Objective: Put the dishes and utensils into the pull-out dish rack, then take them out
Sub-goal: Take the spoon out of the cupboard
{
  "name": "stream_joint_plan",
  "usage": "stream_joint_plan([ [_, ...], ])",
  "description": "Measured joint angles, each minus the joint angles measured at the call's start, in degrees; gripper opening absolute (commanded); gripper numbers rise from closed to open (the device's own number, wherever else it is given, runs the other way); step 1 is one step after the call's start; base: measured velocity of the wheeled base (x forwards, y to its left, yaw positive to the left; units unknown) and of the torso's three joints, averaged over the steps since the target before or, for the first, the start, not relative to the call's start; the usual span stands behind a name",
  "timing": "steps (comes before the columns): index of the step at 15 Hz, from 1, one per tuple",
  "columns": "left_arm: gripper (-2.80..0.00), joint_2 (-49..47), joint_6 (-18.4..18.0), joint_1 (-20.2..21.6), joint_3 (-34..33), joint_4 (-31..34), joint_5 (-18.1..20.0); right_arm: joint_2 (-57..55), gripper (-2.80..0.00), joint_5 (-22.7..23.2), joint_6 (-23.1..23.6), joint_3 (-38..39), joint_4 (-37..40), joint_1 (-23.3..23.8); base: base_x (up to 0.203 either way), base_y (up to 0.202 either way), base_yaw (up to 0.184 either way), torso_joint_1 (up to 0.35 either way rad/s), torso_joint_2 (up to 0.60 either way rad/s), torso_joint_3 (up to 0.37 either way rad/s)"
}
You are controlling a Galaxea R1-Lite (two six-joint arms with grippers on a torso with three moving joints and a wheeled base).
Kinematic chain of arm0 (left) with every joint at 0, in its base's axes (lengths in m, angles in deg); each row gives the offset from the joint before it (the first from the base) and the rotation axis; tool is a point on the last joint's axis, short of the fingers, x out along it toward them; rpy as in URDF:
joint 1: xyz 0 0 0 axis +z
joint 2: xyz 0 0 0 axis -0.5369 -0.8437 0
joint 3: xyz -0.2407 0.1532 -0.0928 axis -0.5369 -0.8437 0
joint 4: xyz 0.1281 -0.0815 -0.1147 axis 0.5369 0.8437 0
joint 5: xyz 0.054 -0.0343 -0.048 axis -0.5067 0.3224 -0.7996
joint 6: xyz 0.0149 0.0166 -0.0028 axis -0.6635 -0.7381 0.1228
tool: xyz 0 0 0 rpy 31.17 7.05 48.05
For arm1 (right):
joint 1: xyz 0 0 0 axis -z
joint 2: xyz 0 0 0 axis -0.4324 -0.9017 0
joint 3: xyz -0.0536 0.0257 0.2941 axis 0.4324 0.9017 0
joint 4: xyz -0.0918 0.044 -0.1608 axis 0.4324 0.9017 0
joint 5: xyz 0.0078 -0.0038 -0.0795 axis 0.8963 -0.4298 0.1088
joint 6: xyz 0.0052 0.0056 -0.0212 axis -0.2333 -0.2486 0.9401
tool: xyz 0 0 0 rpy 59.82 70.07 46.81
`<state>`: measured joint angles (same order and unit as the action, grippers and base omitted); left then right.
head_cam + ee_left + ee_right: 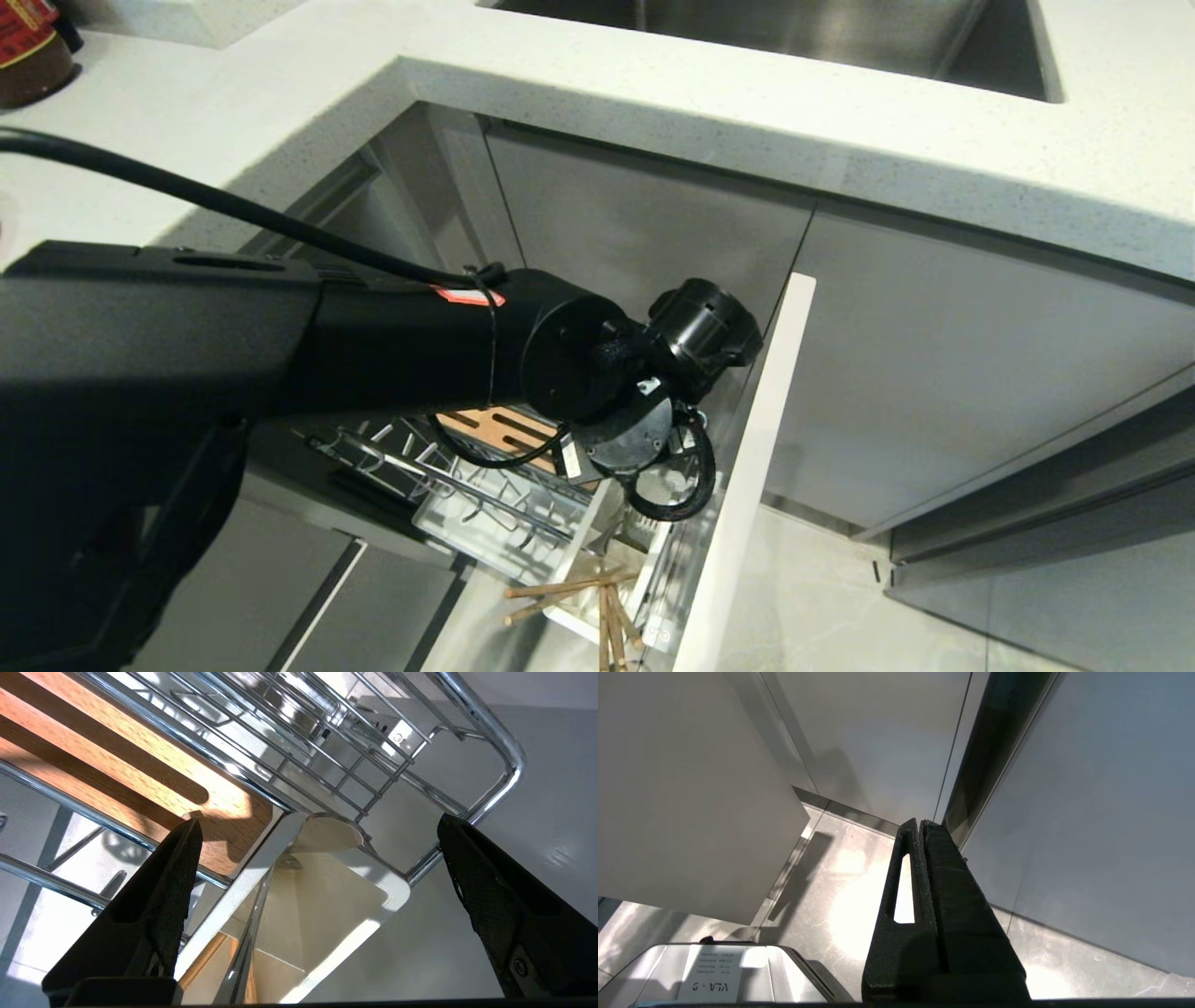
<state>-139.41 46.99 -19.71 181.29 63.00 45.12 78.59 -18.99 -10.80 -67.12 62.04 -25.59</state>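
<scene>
Kitchen corner, white speckled stone countertop (pixel 709 103) with a steel sink (pixel 775 28) above grey cabinet fronts; you're looking down into the pulled-out chrome wire dish rack (pixel 485 509) with its pale flat door front (pixel 747 467).

Progress, as I read it: light-brown wooden chopsticks (pixel 569 593) lie loosely across the white plastic cutlery cup (pixel 583 551), and the left wrist view shows a slim silver metal handle (pixel 243 952) standing in that cup (pixel 327 891). So utensils are in the rack. No plate or bowl is visible in the wire prongs. Can't tell from this whether you're mid-load or mid-unload.

Left gripper (pixel 317 882) hovers just above the cup, jaws spread wide, holding nothing; slotted tan wooden strip (pixel 140 765) is beside one finger. Likely lining up on the cutlery.

Right gripper (pixel 922 896) is parked low by the floor and cabinets, fingers pressed together, empty.

Blind spots: left arm (pixel 373 345) covers much of the rack in the head view; the cutlery head is hidden in the cup; pink plate and blue bowl are nowhere in frame.
</scene>
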Motion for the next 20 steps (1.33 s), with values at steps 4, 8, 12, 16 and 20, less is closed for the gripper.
stream_joint_plan([
  [4,0.00,-0.3,0.0,0.0,-0.1,-0.1,-0.2,0.0,-2.80,0.0,0.0,0.0,0.0,0.0,0.000,0.000,0.000,0.000,0.00,0.000],
  [8,0.00,-1.3,0.0,0.2,0.4,-0.2,-0.3,0.0,-2.80,0.0,0.0,0.0,0.0,0.0,0.000,0.000,0.000,0.000,0.00,0.000],
  [12,0.00,-1.8,0.0,0.3,0.6,-1.1,-2.1,0.0,-2.80,0.0,0.0,0.0,0.0,0.0,0.000,0.000,0.000,0.000,0.00,0.000],
  [16,-2.80,-2.3,0.0,0.4,0.5,-1.7,-4.2,0.0,-2.80,0.0,0.0,0.0,0.0,0.0,0.000,0.000,0.000,0.000,0.00,0.000],
  [20,-2.80,-2.4,0.0,0.4,0.6,-2.3,-4.9,0.0,-2.80,0.0,0.0,0.0,0.0,0.0,0.000,0.000,0.000,0.000,0.00,0.000],
])
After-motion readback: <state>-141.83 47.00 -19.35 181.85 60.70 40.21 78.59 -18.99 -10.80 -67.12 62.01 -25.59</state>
